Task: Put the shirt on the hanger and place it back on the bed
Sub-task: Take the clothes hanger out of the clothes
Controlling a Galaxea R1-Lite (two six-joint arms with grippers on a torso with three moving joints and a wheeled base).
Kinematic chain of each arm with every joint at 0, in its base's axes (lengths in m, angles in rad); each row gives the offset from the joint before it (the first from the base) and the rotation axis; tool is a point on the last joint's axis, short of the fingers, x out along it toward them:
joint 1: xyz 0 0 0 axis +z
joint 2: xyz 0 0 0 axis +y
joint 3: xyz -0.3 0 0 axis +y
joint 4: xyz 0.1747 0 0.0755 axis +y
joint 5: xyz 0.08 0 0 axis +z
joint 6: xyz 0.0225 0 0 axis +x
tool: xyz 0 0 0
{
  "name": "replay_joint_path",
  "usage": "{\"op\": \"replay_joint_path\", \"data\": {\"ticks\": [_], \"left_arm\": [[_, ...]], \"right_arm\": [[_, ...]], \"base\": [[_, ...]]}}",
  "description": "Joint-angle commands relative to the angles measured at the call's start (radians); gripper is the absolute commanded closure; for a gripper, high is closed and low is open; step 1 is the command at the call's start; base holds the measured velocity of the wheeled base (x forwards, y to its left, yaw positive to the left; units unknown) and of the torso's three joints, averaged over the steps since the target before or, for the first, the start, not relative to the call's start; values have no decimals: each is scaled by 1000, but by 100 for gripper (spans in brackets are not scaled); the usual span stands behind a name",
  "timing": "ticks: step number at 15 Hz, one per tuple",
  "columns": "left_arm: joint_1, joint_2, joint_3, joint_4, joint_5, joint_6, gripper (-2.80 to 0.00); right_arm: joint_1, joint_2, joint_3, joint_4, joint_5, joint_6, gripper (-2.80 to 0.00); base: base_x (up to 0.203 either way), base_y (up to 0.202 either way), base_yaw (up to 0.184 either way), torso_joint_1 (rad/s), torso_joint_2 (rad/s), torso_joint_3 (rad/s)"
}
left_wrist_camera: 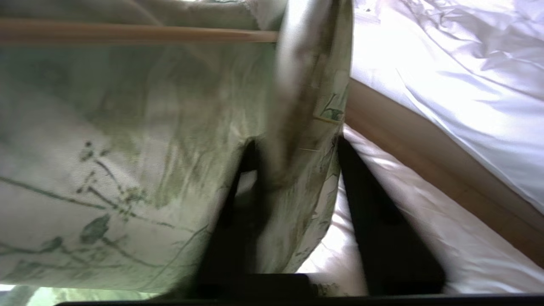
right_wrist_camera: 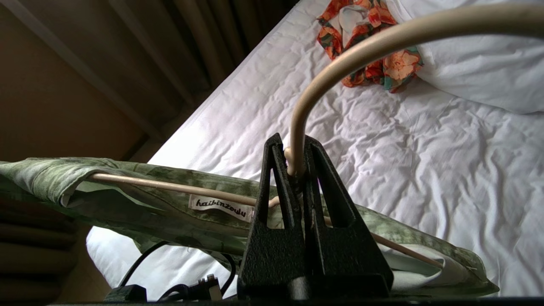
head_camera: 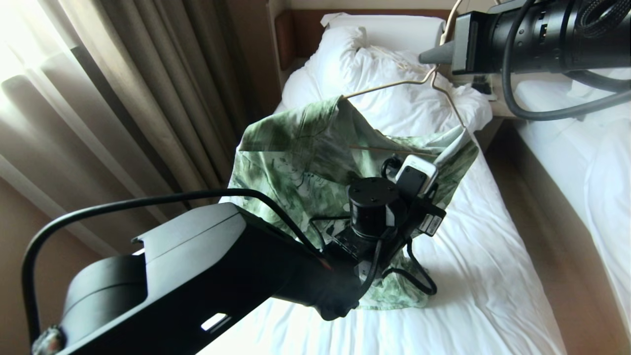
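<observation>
One piece of text can be read: "haibinzouly", printed in dark script on a small white label [right_wrist_camera: 220, 208]. The label is sewn inside the collar of the shirt [right_wrist_camera: 140, 204], just below the hanger [right_wrist_camera: 178, 187] wire and just beside the black fingers [right_wrist_camera: 276, 221] of the right gripper [right_wrist_camera: 296, 170], which are clamped on the hanger's neck. A white sticker [head_camera: 430, 224] is seen on the camera mount at the left wrist, in front of the shirt, but its print is too small to be made out.
</observation>
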Motion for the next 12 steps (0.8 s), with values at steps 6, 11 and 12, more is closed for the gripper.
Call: {"op": "replay_joint_path", "data": {"ticks": [6, 11, 12], "left_arm": [[8, -5, 4, -14, 4, 6, 0], [28, -68, 36, -39, 20, 2, 0], [30, -86, 38, -46, 20, 2, 0]], "right_arm": [[-21, -3, -1, -1, 0, 0, 0], [-46, -8, 11, 1, 0, -2, 0], [-46, -8, 11, 3, -1, -5, 0]], "base": [[0, 0, 0, 0, 0, 0], [0, 0, 0, 0, 0, 0], [0, 0, 0, 0, 0, 0]]}}
